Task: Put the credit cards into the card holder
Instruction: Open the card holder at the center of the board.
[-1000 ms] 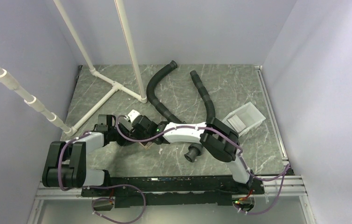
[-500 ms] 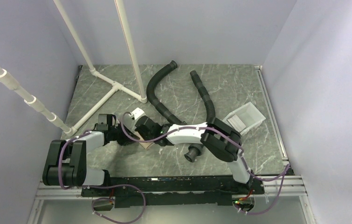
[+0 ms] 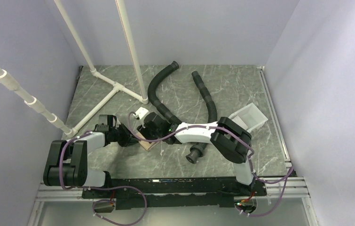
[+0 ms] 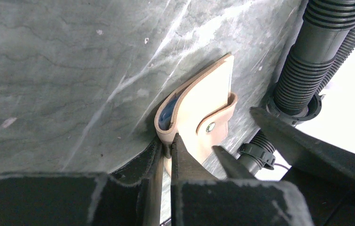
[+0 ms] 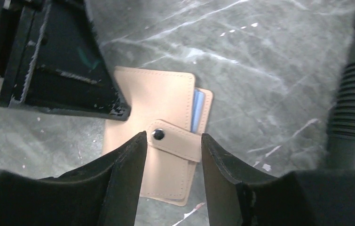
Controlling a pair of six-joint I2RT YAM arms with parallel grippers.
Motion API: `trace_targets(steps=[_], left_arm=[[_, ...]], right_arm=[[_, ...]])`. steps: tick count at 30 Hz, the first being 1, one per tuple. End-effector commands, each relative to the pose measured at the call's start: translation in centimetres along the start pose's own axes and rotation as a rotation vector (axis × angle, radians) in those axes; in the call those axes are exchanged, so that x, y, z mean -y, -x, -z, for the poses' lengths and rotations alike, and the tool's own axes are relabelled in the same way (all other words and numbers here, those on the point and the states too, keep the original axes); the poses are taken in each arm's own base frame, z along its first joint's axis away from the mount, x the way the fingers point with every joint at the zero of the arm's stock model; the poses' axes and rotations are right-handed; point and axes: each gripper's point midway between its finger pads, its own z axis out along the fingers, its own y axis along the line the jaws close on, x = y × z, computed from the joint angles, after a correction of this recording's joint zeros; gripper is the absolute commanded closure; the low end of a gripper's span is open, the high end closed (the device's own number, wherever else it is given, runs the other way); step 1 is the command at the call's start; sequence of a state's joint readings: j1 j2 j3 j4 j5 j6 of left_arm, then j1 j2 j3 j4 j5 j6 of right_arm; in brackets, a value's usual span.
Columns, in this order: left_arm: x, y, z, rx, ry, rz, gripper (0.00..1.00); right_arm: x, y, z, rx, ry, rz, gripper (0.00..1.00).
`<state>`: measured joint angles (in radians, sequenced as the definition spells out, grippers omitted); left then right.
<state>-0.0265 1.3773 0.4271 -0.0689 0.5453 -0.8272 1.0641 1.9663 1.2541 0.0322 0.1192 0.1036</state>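
Observation:
The card holder (image 5: 161, 99) is a tan wallet lying folded on the marble table, its snap tab (image 5: 177, 141) closed over the flap. The blue edge of a credit card (image 5: 197, 110) sticks out of its side. My left gripper (image 4: 168, 149) is shut on the wallet's folded edge (image 4: 203, 113), where blue lining shows inside. My right gripper (image 5: 173, 141) is open and hovers just above the wallet, one finger on each side of the snap tab. In the top view the wallet (image 3: 147, 142) lies between the left gripper (image 3: 129, 138) and the right gripper (image 3: 146, 134). No other cards show.
Two black corrugated hoses (image 3: 159, 92) (image 3: 206, 96) curve across the table behind the wallet, one ending in a black cuff (image 3: 195, 154). A white tray (image 3: 255, 115) sits at the right. A white pipe frame (image 3: 114, 87) stands at the back left.
My right gripper has moved only a little and still hovers over the wallet. The left gripper keeps its hold on the wallet.

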Motion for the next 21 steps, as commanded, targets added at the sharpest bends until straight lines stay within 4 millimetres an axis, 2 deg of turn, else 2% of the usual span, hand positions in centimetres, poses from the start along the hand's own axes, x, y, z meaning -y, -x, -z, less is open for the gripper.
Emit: trace_targets(steps=[1, 6, 10, 12, 15, 17, 21], left_arm=[[-4.1, -1.1, -0.2, -0.017, 0.159, 0.012, 1.0], [-4.0, -1.0, -0.2, -0.019, 0.16, 0.009, 1.0], [-3.9, -0.9, 0.0, -0.013, 0.16, 0.004, 1.0], [-3.9, -0.8, 0.0, -0.01, 0.162, 0.003, 1.0], [-4.0, -0.8, 0.1, -0.008, 0.173, 0.001, 1.0], [-4.1, -0.8, 0.1, -0.007, 0.176, 0.0, 1.0], [-4.3, -1.0, 0.1, -0.009, 0.177, 0.005, 1.0]], right_arm=[[-1.6, 0.5, -0.7, 0.022, 0.043, 0.079, 0.51], [-2.1, -1.2, -1.5, -0.022, 0.028, 0.086, 0.49], [-1.0, -2.8, -2.2, -0.051, -0.041, 0.035, 0.51], [-0.2, -3.2, -2.6, -0.058, -0.093, 0.009, 0.62], [0.6, -3.3, -2.4, -0.056, -0.156, -0.063, 0.89], [0.7, -2.5, -1.5, -0.023, -0.142, -0.142, 1.0], [0.9, 1.4, 1.4, 0.107, 0.062, -0.43, 1.0]])
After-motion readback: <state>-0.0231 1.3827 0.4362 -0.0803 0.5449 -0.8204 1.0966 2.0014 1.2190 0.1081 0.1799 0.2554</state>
